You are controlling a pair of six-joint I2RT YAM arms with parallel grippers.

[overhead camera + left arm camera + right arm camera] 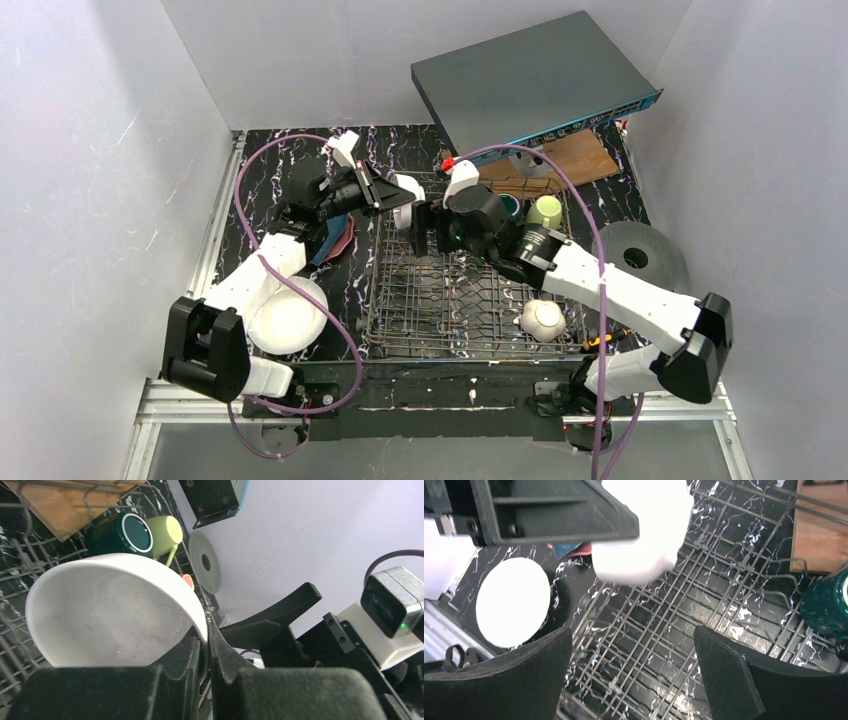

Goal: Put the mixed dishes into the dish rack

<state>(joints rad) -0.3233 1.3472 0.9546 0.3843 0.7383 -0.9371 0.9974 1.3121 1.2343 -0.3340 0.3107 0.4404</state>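
Observation:
My left gripper (393,198) is shut on the rim of a white bowl (408,196) and holds it tilted over the far-left corner of the dish rack (450,300). In the left wrist view the jaws (207,642) pinch the bowl's wall (110,615). My right gripper (428,231) is open and empty over the rack, just right of the bowl; its wrist view (631,672) shows the bowl (644,530) ahead. A dark teal mug (508,205) and a light green mug (545,211) sit at the rack's far right. Another white bowl (543,318) lies upside down at the near right.
A cream plate (290,315) lies on the table left of the rack, with pink and dark blue plates (340,238) stacked beyond it. A grey disc (640,255) lies right of the rack. A flat grey box (530,80) and a wooden board (565,160) stand behind.

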